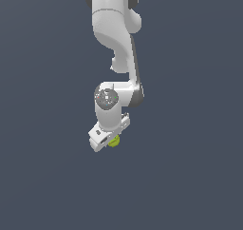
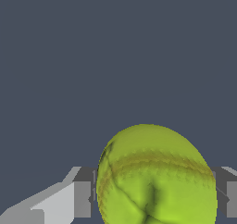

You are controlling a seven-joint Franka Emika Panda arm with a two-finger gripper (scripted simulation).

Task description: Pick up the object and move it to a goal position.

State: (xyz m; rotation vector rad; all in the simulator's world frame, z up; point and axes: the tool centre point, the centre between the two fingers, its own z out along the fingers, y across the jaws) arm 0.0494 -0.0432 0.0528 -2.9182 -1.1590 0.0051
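Gripper [image 1: 108, 139] fingers [image 2: 82, 199] clamp the yellow-green ball [image 2: 156, 177] squarely between them (no tabletop edge shows), ready for carrying.

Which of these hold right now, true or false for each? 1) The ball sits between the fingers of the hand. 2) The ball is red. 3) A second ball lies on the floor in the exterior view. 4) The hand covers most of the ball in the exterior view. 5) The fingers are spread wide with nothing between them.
1) True: in the wrist view the ball sits between the fingers of the hand.
2) False: it is yellow-green with darker seam lines.
3) False: only one ball shows, at the hand.
4) True: just a small part peeks out beneath the hand.
5) False: the ball fills the gap between the fingers.
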